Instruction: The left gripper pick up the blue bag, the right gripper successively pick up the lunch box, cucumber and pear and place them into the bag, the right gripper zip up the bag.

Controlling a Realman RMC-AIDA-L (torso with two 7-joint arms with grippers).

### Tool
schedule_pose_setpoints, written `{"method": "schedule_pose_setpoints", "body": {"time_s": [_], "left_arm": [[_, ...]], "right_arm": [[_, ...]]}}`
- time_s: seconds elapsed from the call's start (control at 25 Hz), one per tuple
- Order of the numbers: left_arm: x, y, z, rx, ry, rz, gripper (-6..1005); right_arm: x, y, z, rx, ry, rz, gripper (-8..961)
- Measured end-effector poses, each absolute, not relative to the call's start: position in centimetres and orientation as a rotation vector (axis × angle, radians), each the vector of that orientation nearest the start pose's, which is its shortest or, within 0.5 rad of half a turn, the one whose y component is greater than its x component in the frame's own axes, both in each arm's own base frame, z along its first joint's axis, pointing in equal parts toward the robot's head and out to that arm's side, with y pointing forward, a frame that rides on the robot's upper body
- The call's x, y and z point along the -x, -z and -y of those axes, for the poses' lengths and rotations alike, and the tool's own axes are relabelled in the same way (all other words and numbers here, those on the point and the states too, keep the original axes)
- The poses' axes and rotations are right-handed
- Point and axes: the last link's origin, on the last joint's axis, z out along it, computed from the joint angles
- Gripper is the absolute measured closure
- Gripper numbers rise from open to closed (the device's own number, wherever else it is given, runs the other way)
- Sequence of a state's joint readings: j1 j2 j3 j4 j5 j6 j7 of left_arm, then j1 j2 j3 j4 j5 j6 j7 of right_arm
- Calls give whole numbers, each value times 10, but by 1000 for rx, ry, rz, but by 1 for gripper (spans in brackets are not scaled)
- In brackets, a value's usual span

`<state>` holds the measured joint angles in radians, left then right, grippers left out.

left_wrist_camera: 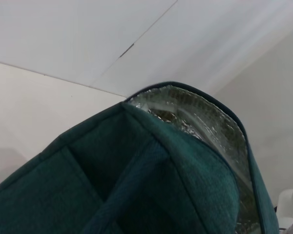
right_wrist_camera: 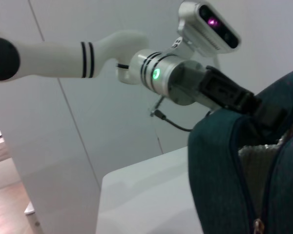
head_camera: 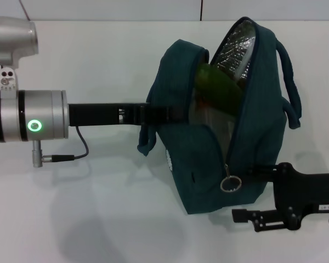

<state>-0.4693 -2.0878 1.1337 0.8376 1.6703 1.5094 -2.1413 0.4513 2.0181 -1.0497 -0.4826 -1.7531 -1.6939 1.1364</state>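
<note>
The blue bag [head_camera: 208, 164] stands upright on the white table [head_camera: 98, 208], its zip open and the silver lining showing. My left gripper [head_camera: 164, 112] reaches in from the left and is shut on the left rim of the bag's opening. A green cucumber [head_camera: 219, 87] lies slanted in the open mouth. The lunch box and the pear are hidden. My right gripper [head_camera: 247, 193] is at the bag's lower right corner, its fingers apart, the upper fingertip just beside the zip's ring pull [head_camera: 230, 183]. The bag also shows in the left wrist view [left_wrist_camera: 136, 185] and the right wrist view [right_wrist_camera: 219, 170].
The bag's carry handle [head_camera: 289, 87] loops out on its right side. My left arm's silver wrist [head_camera: 33, 118] with a green light and a dangling cable [head_camera: 82, 145] stretches across the left of the table. A wall stands behind the table's far edge.
</note>
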Motion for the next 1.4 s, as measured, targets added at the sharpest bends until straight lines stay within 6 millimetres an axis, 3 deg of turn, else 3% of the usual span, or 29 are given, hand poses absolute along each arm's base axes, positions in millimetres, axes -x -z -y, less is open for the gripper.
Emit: {"method": "schedule_pose_setpoints", "body": {"time_s": [0.2,0.64,1.28,1.4], "left_arm": [[202,20,-326,2720,881,1427,955],[205,20,-324,2710,881,1438,955],[206,19,-324,2702,884,1442,954],[208,18,-323,2697,884,1448,954]], "right_arm": [[-263,34,-276,2956,-875,-451,208],[-260,41,-277,2955,-876,-453,649],[-261,38,-276,2970,-871,-460,948],[-264,34,-274,2964,-878,-458,948]]}}
